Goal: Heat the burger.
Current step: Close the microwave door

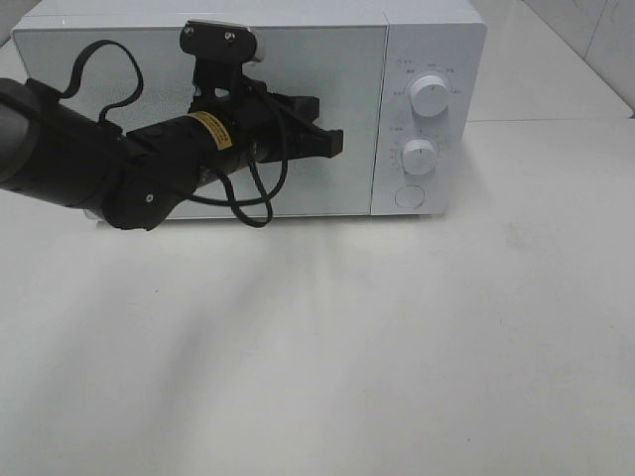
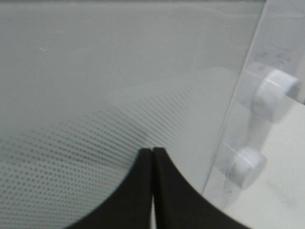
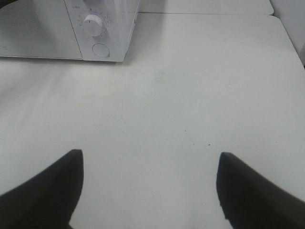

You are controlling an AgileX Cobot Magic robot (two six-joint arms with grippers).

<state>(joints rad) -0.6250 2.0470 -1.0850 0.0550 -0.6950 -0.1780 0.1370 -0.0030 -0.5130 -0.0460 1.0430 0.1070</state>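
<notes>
Hovering pinched shut and empty by the closed microwave door (image 1: 337, 79), the left jaws could slip off a smooth dial (image 1: 430, 96) if they nudge it off-centre; right jaws gape empty over the counter (image 1: 397, 347); burger unseen, perhaps inside.

- White microwave (image 1: 437, 40) stands at the back of the pale tabletop (image 1: 397, 337), door (image 1: 119, 89) shut.
- Control panel on its right side: upper knob (image 1: 430, 94), lower knob (image 1: 419, 156), round button (image 1: 410, 196) beneath.
- Black left arm (image 1: 79, 154) reaches in from the left, across the door front.
- Left hand (image 1: 332, 142) points towards the panel, level with the lower knob.
- Black cable (image 1: 260, 203) loops below the wrist.
</notes>
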